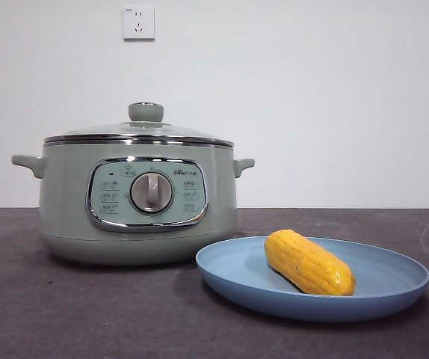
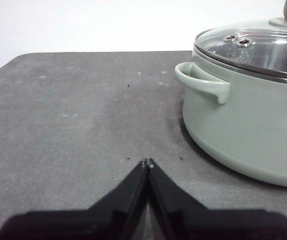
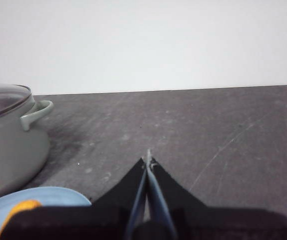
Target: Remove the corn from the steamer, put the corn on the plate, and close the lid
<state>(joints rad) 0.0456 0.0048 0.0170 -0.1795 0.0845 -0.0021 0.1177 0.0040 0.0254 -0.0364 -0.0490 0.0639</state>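
The yellow-orange corn [image 1: 309, 262] lies on the light-blue plate [image 1: 394, 288] at the front right of the table. Left of it stands the sage-green steamer [image 1: 136, 196] with the glass lid [image 1: 140, 129] resting shut on its rim. Neither arm shows in the front view. My left gripper [image 2: 147, 162] is shut with nothing in it, low over bare table beside the steamer [image 2: 243, 115] and its lid [image 2: 256, 45]. My right gripper [image 3: 147, 159] is shut and empty too, with the plate's edge [image 3: 43, 197], a bit of corn [image 3: 18, 207] and the steamer [image 3: 11, 145] off to one side.
The table top is dark grey felt-like matting [image 1: 65, 314]. A white wall with a socket [image 1: 138, 22] stands behind.
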